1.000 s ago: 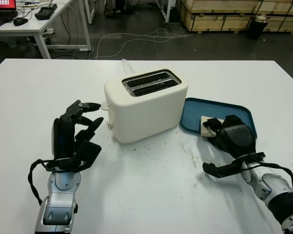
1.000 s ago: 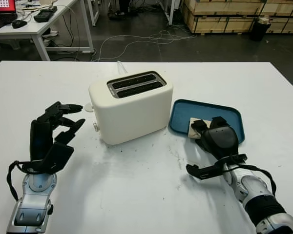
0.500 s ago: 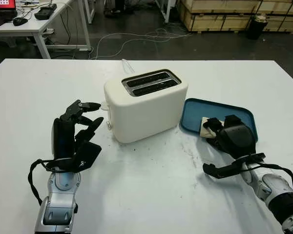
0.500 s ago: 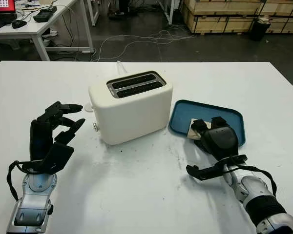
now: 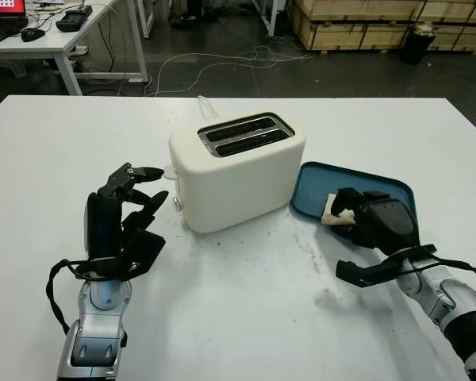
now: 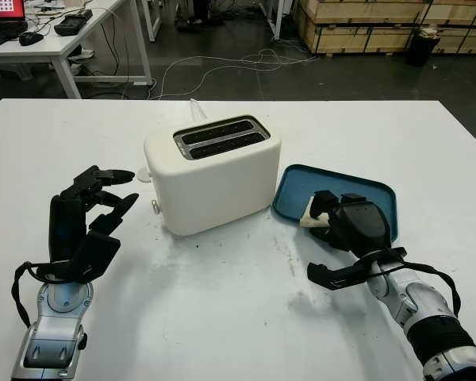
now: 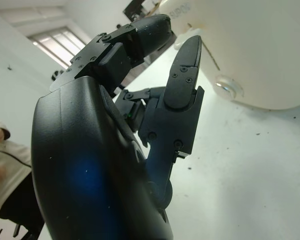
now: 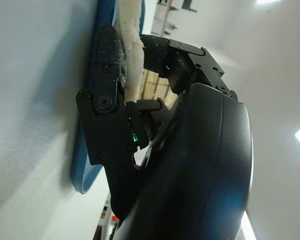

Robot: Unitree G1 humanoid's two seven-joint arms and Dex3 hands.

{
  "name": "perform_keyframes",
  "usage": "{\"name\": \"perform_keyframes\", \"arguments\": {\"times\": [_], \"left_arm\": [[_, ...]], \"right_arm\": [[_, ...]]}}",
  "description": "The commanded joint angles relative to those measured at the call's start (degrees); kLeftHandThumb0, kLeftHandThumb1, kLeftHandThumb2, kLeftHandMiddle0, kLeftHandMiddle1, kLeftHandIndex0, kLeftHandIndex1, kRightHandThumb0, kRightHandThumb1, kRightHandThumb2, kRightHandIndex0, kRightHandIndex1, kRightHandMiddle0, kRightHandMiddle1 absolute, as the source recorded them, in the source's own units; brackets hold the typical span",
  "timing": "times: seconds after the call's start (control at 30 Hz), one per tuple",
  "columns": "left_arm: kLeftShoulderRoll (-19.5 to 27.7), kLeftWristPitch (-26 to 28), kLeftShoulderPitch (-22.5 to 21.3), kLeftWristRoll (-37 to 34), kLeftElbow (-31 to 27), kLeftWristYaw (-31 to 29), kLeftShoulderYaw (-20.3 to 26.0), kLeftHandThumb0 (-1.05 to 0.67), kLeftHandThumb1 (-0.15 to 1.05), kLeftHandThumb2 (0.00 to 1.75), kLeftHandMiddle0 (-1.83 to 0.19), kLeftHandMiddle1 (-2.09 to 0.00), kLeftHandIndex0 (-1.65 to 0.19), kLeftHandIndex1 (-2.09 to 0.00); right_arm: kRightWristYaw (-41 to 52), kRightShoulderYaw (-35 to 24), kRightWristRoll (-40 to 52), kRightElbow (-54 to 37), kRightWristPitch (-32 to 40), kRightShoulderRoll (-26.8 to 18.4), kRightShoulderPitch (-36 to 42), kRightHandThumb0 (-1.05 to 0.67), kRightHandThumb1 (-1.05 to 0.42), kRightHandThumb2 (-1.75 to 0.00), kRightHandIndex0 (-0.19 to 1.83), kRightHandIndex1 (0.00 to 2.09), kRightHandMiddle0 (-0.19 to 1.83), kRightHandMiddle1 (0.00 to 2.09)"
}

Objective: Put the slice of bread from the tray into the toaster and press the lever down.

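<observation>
1. A white worktop (image 5: pixel 246 317), speckled with dark crumbs, stands in a workshop with a grey floor, loose cables (image 5: pixel 222 59), wooden crates (image 5: pixel 365 20) along the back and a desk (image 5: pixel 55 40) at the far left.
2. The bread (image 6: pixel 310 219) is in the tray (image 6: pixel 373 194), at its near-left corner, one edge lifted off the tray floor.
3. The right hand (image 6: pixel 351 226) is over the tray's near side, its fingers (image 8: pixel 107 75) closed on the bread: in the right wrist view one finger presses the slice's lower face and another curls over the upper.
4. The blue tray sits just right of the toaster (image 5: pixel 238 171), near it but apart.
5. The cream toaster has two open slots (image 5: pixel 246 133) on top; its lever (image 5: pixel 177 203) is on the end facing the left hand.
6. The left hand (image 5: pixel 123 218) is upright, left of the toaster and apart from it, open and holding nothing.
</observation>
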Motion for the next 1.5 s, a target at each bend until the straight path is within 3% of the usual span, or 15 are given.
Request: {"name": "perform_keyframes", "arguments": {"times": [0.0,0.5,0.73,0.8,0.9,0.97,1.13,1.47], "left_arm": [[-0.1,-0.2,-0.1,0.4,-0.1,0.4,0.1,-0.38,0.92,0.03,-0.64,-1.4,-0.7,-0.76],[-0.1,-0.2,0.0,0.0,0.1,0.2,0.0,-0.38,0.92,0.04,-0.64,-1.4,-0.69,-0.77],[-0.1,-0.7,0.0,-0.2,0.4,0.4,0.1,-0.37,0.92,0.03,-0.64,-1.39,-0.69,-0.77],[0.0,-0.4,0.1,0.0,0.2,0.2,0.1,-0.38,0.92,0.04,-0.64,-1.4,-0.69,-0.77],[0.0,-0.6,0.1,0.2,0.4,0.4,0.0,-0.38,0.92,0.04,-0.64,-1.4,-0.69,-0.77],[0.1,-0.9,0.1,0.5,0.5,0.6,-0.1,-0.38,0.92,0.04,-0.63,-1.39,-0.69,-0.77],[-0.6,-0.1,0.3,0.1,0.0,0.7,-0.1,-0.37,0.92,0.03,-0.65,-1.42,-0.69,-0.77],[-0.5,-0.1,0.5,0.3,-0.2,0.7,0.0,-0.37,0.92,0.03,-0.64,-1.4,-0.69,-0.77]], "right_arm": [[-0.3,-0.2,-0.5,0.3,-0.5,-0.7,-0.7,-0.56,-0.92,-0.63,0.96,1.75,0.4,1.75],[-5.8,-0.8,-0.6,3.7,-3.7,-1.2,-2.9,-0.49,-0.92,-0.62,0.89,1.75,0.31,1.75],[-6.2,-4.3,-0.2,1.3,-3.6,-5.4,-8.9,-0.5,-0.92,-0.63,0.73,1.75,0.26,1.75],[-4.7,-6.3,3.2,2.0,-7.0,-6.2,-11.7,-0.52,-0.92,-0.6,0.69,1.75,0.25,1.75],[5.2,-9.6,12.0,3.6,-13.5,-7.1,-17.6,-0.57,-0.92,-0.58,0.69,1.75,0.32,1.75],[14.4,-11.1,18.6,5.8,-17.5,-7.5,-21.5,-0.57,-0.92,-0.56,0.68,1.75,0.39,1.62],[37.7,-13.7,32.3,13.9,-21.4,-5.3,-33.2,-0.6,-0.92,-0.47,0.72,1.75,0.5,1.74],[59.6,-12.6,35.5,24.7,-18.3,1.1,-49.8,-0.59,-0.92,-0.44,0.95,1.75,0.73,1.75]]}}
